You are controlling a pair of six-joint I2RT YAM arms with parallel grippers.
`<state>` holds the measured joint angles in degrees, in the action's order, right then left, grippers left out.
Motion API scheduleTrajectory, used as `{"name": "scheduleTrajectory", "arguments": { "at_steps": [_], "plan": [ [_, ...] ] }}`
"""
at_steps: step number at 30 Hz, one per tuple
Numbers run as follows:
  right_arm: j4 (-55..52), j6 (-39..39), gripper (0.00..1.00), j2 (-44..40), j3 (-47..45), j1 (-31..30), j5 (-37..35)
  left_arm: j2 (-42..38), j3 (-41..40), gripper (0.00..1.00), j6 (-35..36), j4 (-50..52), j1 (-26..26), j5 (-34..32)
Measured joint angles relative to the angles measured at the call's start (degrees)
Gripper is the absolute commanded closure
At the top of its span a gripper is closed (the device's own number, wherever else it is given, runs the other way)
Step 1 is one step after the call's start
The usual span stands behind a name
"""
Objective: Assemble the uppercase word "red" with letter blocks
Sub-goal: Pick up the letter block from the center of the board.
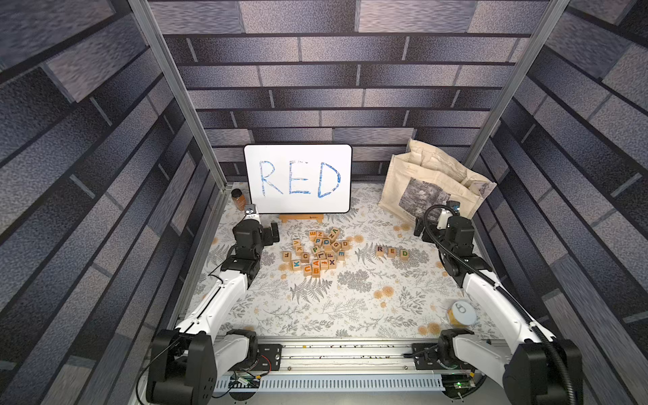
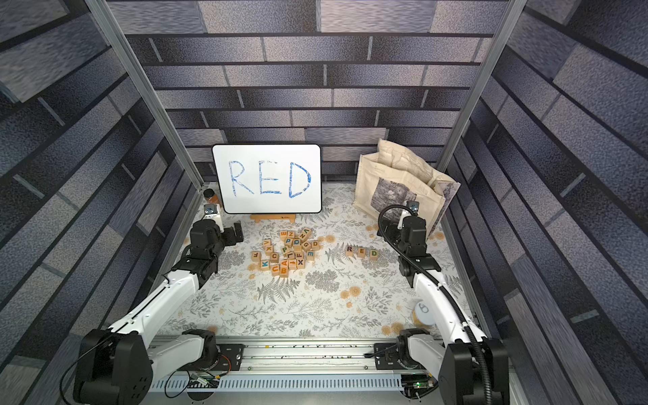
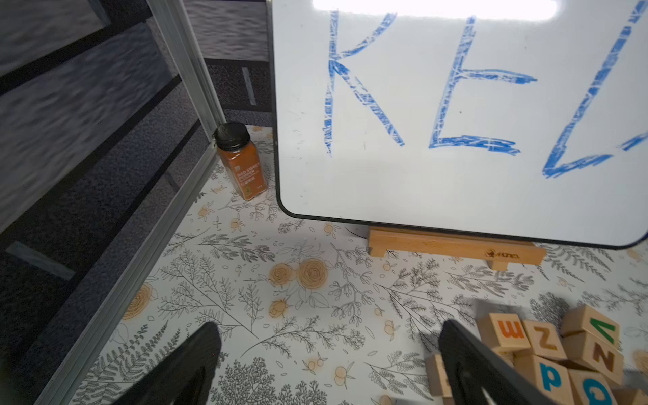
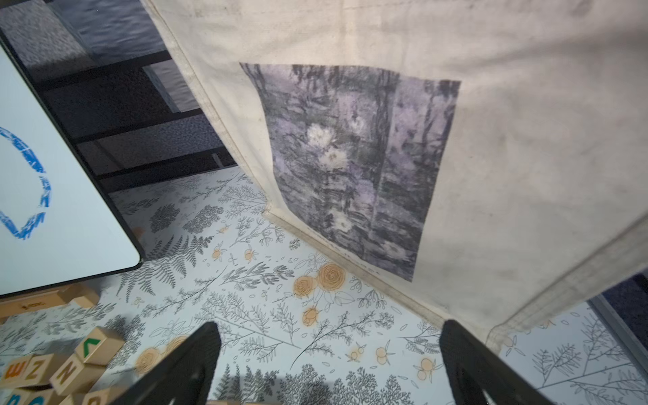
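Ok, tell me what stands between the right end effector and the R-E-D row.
Nothing visible: only bare floral mat lies between the right end effector and the R-E-D row; the block pile sits apart.

R blk (image 1: 379, 250), E blk (image 1: 392, 251), D blk (image 1: 404, 253): row, letters up.
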<state>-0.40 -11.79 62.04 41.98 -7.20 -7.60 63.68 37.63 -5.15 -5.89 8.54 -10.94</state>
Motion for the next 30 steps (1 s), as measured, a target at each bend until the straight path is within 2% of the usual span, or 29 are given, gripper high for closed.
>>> {"name": "scheduleTrajectory", "arguments": {
  "at_steps": [5,14,23,30],
  "plan": [
    [-12.2,-2.7,0.00,2.1,8.4,-3.4,2.6,-1.9,2.9,0.00,0.0,9.7,5.6,0.6],
    [-27.3,-5.5,0.00,6.2,18.3,-10.3,4.5,-3.0,10.0,0.00,-3.1,22.9,12.5,3.2],
    [-35.0,-9.2,0.00,11.3,25.1,-18.4,6.6,-0.7,13.8,0.00,-8.5,30.9,18.6,4.3],
    [-38.6,-11.0,0.00,16.4,29.1,-23.6,6.2,-0.6,13.8,0.00,-10.2,33.6,20.7,7.1]
  ]
}}
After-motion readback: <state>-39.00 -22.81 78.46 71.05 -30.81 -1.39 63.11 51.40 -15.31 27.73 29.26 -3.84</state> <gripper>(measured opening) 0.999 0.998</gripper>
